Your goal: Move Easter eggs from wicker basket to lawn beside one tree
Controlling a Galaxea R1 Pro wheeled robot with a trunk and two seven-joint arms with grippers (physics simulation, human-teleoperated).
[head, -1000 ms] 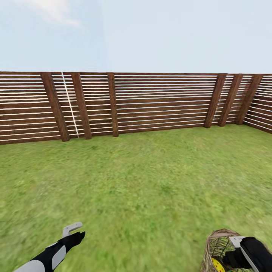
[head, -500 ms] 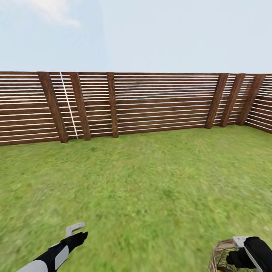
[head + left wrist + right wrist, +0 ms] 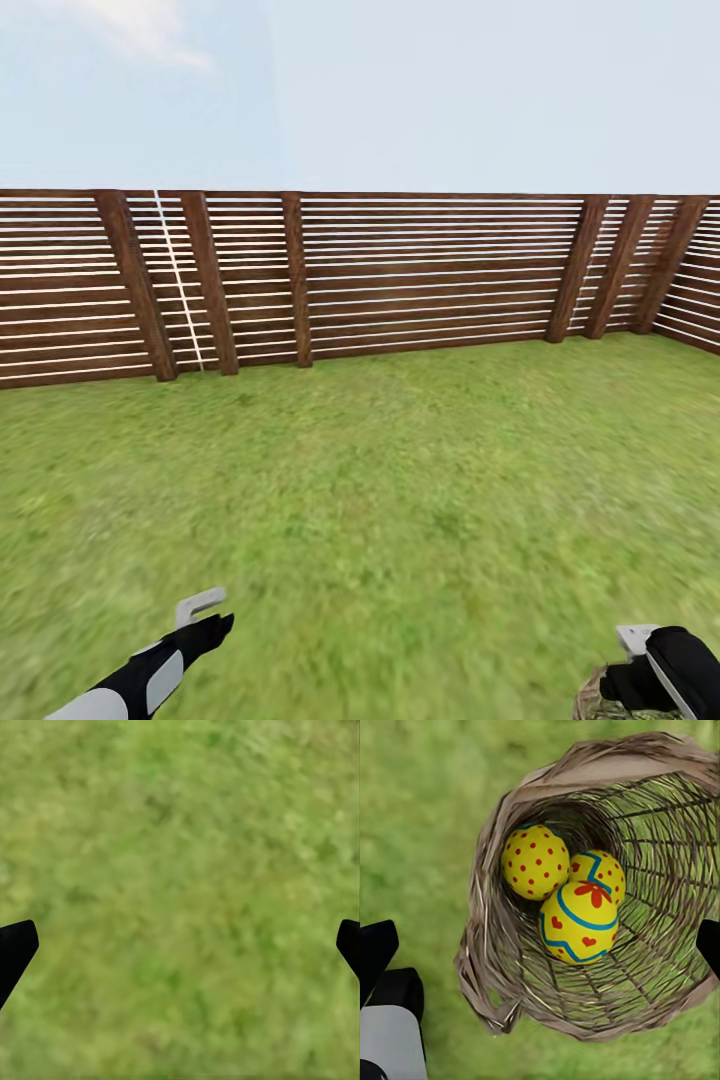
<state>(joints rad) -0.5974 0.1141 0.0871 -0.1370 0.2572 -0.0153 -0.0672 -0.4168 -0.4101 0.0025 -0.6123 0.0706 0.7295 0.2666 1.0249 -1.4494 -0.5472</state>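
Over the last second the wicker basket (image 3: 612,705) has slid down toward the near right corner of the head view until little more than its rim shows; the fence (image 3: 360,275) drifted a little too, so the camera is moving. All 3 Easter eggs (image 3: 570,900) lie inside it. The right gripper (image 3: 640,680) does not grip the basket. The left gripper (image 3: 180,945) hangs wide over the lawn (image 3: 380,480), holding nothing. No tree is reached yet.
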